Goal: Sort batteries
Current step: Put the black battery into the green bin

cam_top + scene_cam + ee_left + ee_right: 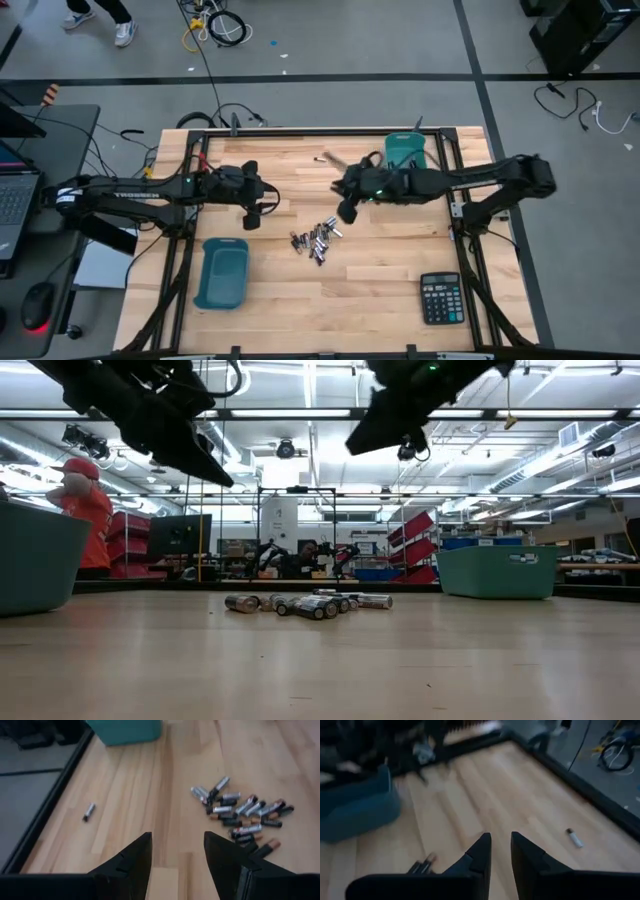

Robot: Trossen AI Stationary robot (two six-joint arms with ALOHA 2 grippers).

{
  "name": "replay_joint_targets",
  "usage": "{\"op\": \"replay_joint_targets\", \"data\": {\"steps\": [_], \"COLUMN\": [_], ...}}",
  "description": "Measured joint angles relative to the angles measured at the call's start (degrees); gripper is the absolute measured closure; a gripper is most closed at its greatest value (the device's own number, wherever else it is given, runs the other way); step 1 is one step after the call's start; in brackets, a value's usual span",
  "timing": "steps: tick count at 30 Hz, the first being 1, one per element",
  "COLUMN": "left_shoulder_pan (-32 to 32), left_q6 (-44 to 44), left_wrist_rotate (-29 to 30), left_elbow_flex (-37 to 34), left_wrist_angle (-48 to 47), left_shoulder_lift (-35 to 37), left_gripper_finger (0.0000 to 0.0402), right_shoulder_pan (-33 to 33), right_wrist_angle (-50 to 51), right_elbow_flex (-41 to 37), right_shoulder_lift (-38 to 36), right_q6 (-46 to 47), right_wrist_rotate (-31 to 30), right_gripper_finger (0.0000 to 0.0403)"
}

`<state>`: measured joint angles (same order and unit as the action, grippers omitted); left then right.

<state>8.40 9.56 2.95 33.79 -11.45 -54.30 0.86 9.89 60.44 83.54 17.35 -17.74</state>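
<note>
Several small silver and black batteries point(315, 240) lie in a loose pile on the wooden table, also seen in the low view point(315, 603) and the left wrist view point(245, 815). One lone battery point(325, 158) lies apart near the far edge point(88, 811) point(574, 837). My left gripper point(255, 208) point(177, 850) hovers left of the pile, partly open and empty. My right gripper point(347, 210) point(501, 845) hovers just right of and beyond the pile, open by a narrow gap and empty. Both hang well above the tabletop in the low view.
One teal bin point(222, 272) sits near the table's near-left part, and another teal bin point(405, 152) at the far right. A black calculator point(440, 298) lies near the near-right corner. Bare wood surrounds the pile. A person in red point(85, 510) stands in the room beyond.
</note>
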Motion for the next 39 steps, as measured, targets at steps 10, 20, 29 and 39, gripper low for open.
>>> {"op": "replay_joint_targets", "data": {"steps": [10, 20, 29, 39], "left_shoulder_pan": [-0.3, -0.3, -5.1, -15.2], "left_q6": [-2.8, -3.7, -6.8, -7.5], "left_wrist_rotate": [0.2, -2.1, -3.1, 2.4], "left_elbow_flex": [0.1, 0.1, 0.1, 0.0], "left_wrist_angle": [0.4, 3.8, 3.2, 8.4], "left_shoulder_lift": [1.1, 2.2, 2.8, 3.8], "left_gripper_finger": [0.022, 0.022, 0.022, 0.022], "right_shoulder_pan": [-1.9, -2.0, -2.8, -5.5], "right_wrist_angle": [11.4, 11.8, 12.5, 9.8], "right_elbow_flex": [15.3, 16.5, 16.5, 16.4], "right_shoulder_lift": [16.0, 21.2, 21.2, 21.5], "right_q6": [0.6, 2.2, 9.9, 13.8], "right_wrist_rotate": [0.0, 7.1, 7.3, 6.5], "right_gripper_finger": [0.0343, 0.0343, 0.0341, 0.0338]}}
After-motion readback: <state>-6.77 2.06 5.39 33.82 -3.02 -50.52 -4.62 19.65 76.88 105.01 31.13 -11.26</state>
